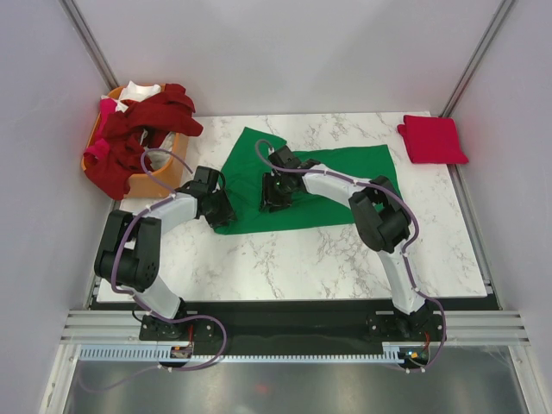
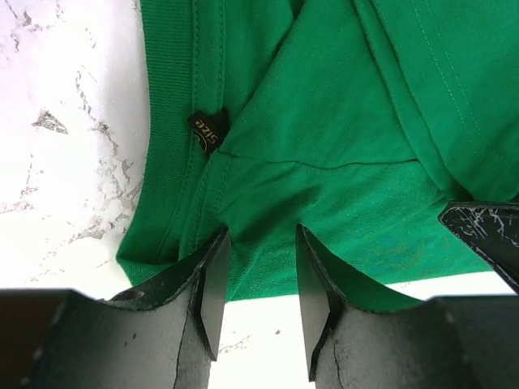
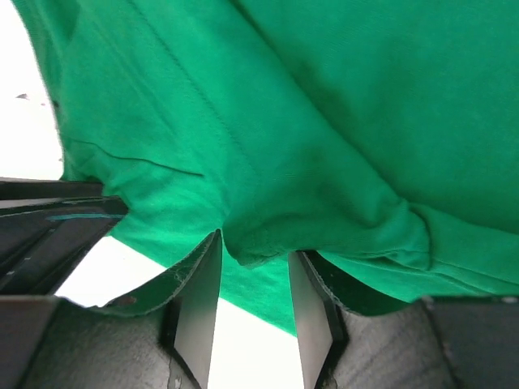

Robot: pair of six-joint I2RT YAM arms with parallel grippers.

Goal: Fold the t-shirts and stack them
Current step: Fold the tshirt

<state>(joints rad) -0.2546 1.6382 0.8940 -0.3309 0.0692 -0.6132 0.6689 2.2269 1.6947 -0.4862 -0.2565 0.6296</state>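
Observation:
A bright green t-shirt [image 1: 345,185] lies spread across the middle of the marble table. My left gripper [image 1: 222,211] sits at its near left corner. In the left wrist view the jaws [image 2: 261,235] are open and straddle the shirt's hem [image 2: 324,121], close to the collar's size tag [image 2: 209,130]. My right gripper [image 1: 274,197] is just to the right of it, also open. In the right wrist view [image 3: 255,247] a small fold of the green cloth [image 3: 324,121] bulges between its fingertips. A bright red t-shirt [image 1: 431,138] lies folded at the far right corner.
An orange basket [image 1: 153,183] stands at the far left. A dark red shirt [image 1: 147,129], a white one [image 1: 138,89] and a pink one [image 1: 105,112] hang over it. The table's [image 1: 328,259] near edge lies in front of both grippers.

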